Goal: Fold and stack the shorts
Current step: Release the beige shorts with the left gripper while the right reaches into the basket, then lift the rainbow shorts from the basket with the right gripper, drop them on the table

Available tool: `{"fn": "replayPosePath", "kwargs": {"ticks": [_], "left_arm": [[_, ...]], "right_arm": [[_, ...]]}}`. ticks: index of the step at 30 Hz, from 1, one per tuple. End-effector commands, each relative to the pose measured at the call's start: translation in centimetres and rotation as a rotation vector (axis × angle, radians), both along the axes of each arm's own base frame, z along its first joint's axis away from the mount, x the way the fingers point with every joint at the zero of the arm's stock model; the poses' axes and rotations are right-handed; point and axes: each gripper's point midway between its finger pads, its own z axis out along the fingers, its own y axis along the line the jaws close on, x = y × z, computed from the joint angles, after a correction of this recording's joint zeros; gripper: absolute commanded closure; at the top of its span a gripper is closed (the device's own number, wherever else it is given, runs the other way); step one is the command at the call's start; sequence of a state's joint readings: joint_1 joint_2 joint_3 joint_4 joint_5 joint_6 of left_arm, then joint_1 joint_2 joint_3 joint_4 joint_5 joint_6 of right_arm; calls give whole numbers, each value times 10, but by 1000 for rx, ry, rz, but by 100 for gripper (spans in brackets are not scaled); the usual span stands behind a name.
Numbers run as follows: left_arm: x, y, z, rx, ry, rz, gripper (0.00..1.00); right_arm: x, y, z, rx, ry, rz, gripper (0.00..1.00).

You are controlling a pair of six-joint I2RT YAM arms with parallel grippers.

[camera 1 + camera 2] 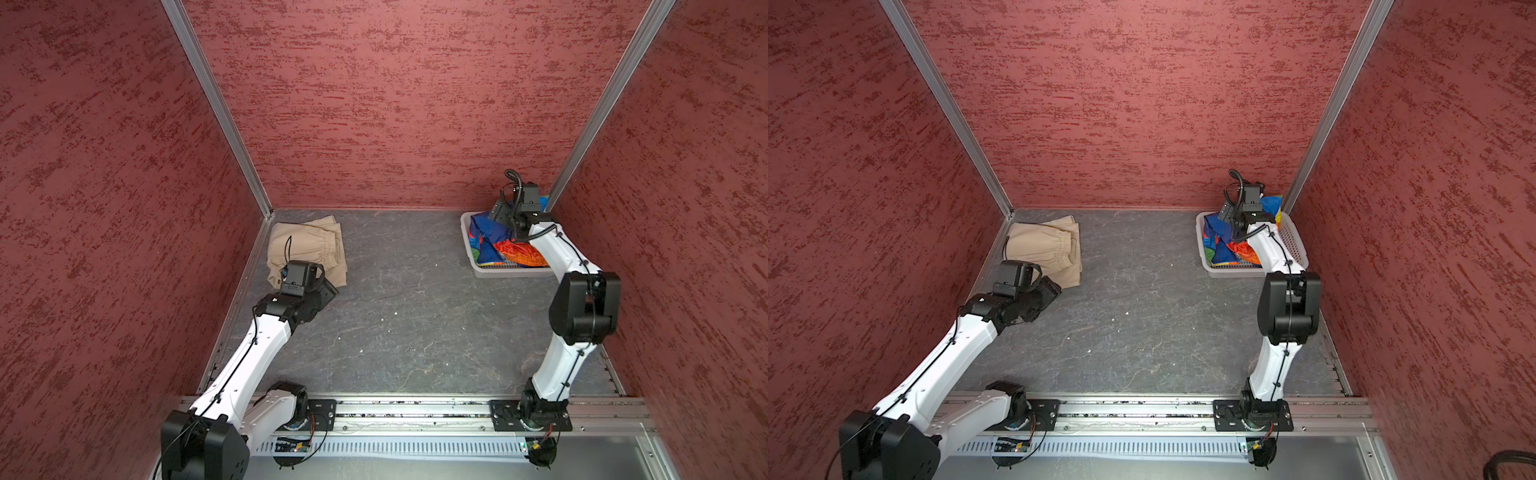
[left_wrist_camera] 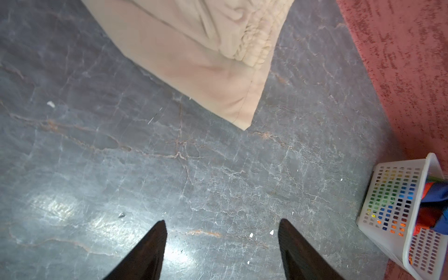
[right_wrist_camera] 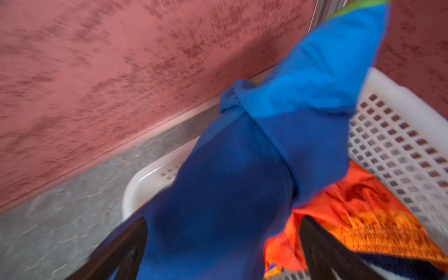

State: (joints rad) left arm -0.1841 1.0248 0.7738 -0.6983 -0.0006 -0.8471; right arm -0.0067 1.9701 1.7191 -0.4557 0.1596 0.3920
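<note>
**Both jaws spread: left clear of the beige pair, right astride the rainbow pair**

Your left jaws stand spread over bare bench [image 2: 121,145], with nothing between their two black, tapered fingers [image 2: 150,252]. The beige shorts [image 2: 194,60] lie ahead of the tips and apart from them, one hemmed corner pointing toward the gap. In both top views the beige shorts [image 1: 307,245] [image 1: 1042,245] lie folded flat in the bench's far left corner. They are matte woven cloth with a puckered, gathered waistband, and your left arm [image 1: 266,336] hangs over their near edge.

Your right jaws are spread too, above the white basket [image 3: 400,145]. The rainbow shorts [image 3: 230,181] bulge up between the fingers [image 3: 126,247]. A thick blue fold fills the gap, with one finger at its side and the other over crumpled, glossy orange cloth. This view is blurred, so you cannot tell whether either finger presses the fabric. In both top views the rainbow shorts [image 1: 490,241] [image 1: 1221,245] sit heaped in the basket in the far right corner, partly hidden by your right arm [image 1: 557,257].

The basket [image 2: 388,194] is rectangular plastic pierced with a grid of small square holes, and the cloth's colours show through them. The bench is dark grey and veined like stone, with white flecks.
</note>
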Motion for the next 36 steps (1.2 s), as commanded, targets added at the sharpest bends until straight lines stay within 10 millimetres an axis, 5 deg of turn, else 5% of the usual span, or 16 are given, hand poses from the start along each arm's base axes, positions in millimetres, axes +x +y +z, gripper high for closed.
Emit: {"fn": "replayPosePath", "kwargs": {"ticks": [1,3,5,6,11,15,20,24,27,36], "left_arm": [[4,-5,-1,-16,-17,-38,20],[8,-11,-4,-46,-15,-60,17],[11,-17,-5,-71,-11,-83,16],[12,-21,-6,-86,-3,-91,15],[17,-42,6,-161,-35,-140,14],[14,-54,16,-150,-66,-154,13],[7,-71,27,-150,-72,-202,13],[1,-73,40,-124,-84,-215,13],[-3,-70,47,-120,-100,-201,13],[-11,-57,55,-100,-121,-144,12]], "right_arm": [[10,-12,-21,-19,82,-27,3],[21,-9,-24,6,86,-5,23],[27,-6,-11,24,75,5,93],[29,-3,6,34,49,12,100],[7,34,158,-96,-216,79,100],[-50,95,280,-193,-462,181,100],[-122,168,347,-113,-644,390,100],[-172,212,363,44,-741,583,100],[-195,217,356,163,-754,613,100],[-219,232,252,422,-573,662,100]]}}
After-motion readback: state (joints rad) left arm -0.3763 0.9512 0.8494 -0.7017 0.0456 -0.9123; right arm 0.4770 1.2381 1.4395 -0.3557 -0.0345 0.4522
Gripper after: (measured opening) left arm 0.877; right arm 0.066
